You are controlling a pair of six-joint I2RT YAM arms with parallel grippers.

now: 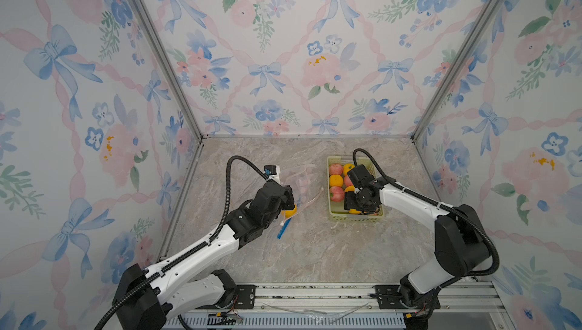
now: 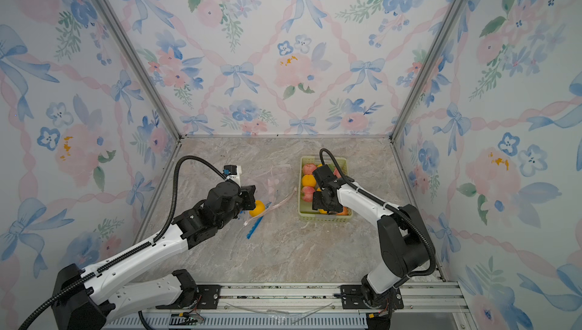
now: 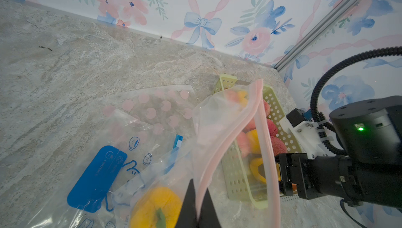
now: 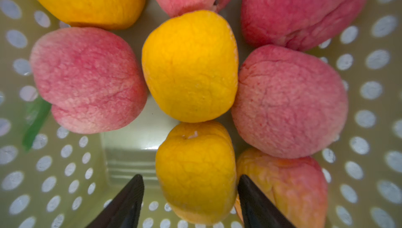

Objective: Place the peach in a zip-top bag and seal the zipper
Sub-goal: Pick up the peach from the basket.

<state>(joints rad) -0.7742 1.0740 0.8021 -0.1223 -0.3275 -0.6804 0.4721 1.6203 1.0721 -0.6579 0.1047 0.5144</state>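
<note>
A pale green perforated basket (image 1: 356,218) (image 4: 65,172) holds several peaches, pink (image 4: 87,79) and yellow. My right gripper (image 4: 190,175) (image 1: 356,208) is down inside it, open, with its fingers on either side of a yellow peach (image 4: 195,155); one finger is still apart from it. My left gripper (image 3: 199,185) (image 1: 289,201) is shut on the pink zipper rim (image 3: 217,150) of a clear zip-top bag (image 1: 302,183), holding its mouth up and gaping.
A second clear bag with blue print (image 3: 97,176) lies under the left gripper with a yellow fruit (image 3: 156,207) (image 2: 257,208) in it; its blue zipper strip (image 1: 282,230) points to the front. Patterned walls close the table on three sides.
</note>
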